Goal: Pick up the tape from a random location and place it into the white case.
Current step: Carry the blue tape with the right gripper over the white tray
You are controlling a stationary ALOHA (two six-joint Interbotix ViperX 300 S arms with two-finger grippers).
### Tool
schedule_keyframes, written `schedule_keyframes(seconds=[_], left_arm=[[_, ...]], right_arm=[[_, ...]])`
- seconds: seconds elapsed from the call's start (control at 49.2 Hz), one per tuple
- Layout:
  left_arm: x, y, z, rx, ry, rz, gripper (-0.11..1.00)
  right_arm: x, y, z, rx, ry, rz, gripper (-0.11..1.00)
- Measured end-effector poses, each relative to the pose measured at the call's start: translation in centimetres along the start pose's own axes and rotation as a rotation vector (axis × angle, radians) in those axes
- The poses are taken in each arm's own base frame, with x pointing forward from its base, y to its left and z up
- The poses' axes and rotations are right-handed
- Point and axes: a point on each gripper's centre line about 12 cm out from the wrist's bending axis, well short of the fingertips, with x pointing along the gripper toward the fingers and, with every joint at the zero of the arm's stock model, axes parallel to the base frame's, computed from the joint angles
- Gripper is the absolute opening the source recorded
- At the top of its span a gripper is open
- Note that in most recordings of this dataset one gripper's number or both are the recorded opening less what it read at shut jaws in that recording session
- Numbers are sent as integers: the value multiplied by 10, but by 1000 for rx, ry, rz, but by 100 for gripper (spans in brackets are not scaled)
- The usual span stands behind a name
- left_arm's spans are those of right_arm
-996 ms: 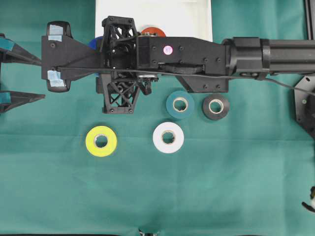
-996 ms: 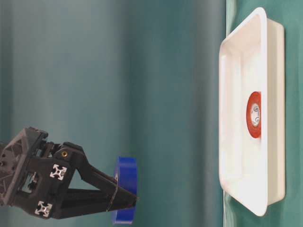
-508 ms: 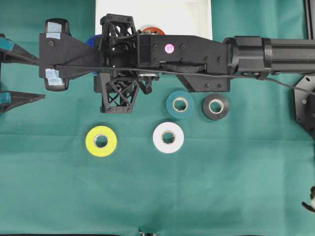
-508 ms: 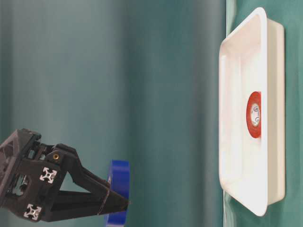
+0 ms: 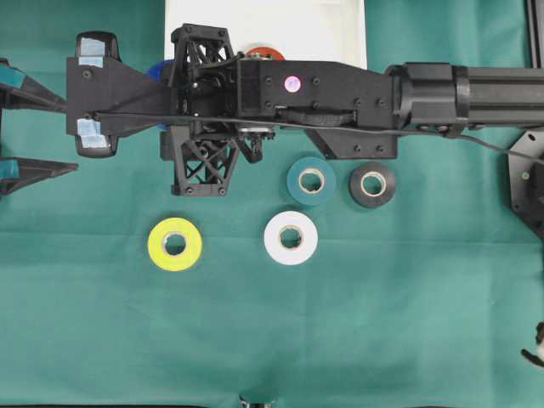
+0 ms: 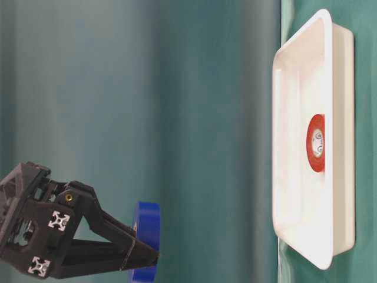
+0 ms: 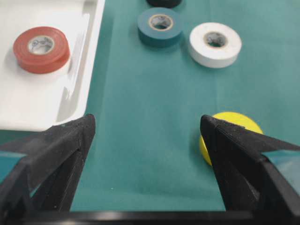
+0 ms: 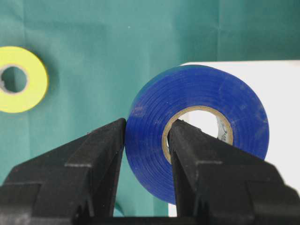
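Note:
A blue tape (image 8: 234,108) hangs in the air with my right gripper (image 8: 146,136) shut on its wall, one finger inside the core and one outside. Seen from the right wrist, the roll sits over the edge of the white case (image 8: 286,140). From table level the blue tape (image 6: 147,233) is well off the cloth, away from the white case (image 6: 327,35). A red tape (image 5: 265,53) lies in the case (image 5: 323,25). My left gripper (image 7: 147,126) stands open over bare cloth at the left (image 5: 59,136), with nothing between its fingers.
Loose on the green cloth lie a yellow tape (image 5: 175,244), a white tape (image 5: 291,237), a teal tape (image 5: 311,180) and a black tape (image 5: 372,184). The right arm (image 5: 442,93) stretches across the table's upper part, hiding part of the case.
The right gripper with the blue tape moved a little farther from the cloth and leftward, then nearly stopped. The left gripper has stayed where it was.

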Motion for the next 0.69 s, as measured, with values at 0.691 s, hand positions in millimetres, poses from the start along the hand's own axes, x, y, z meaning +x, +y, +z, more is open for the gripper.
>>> schedule_keyframes(seconds=[0.691], left_arm=[[0,0,-1,0,2,0,98]], right_arm=[[8,-51,3,77,9,-45,32]])
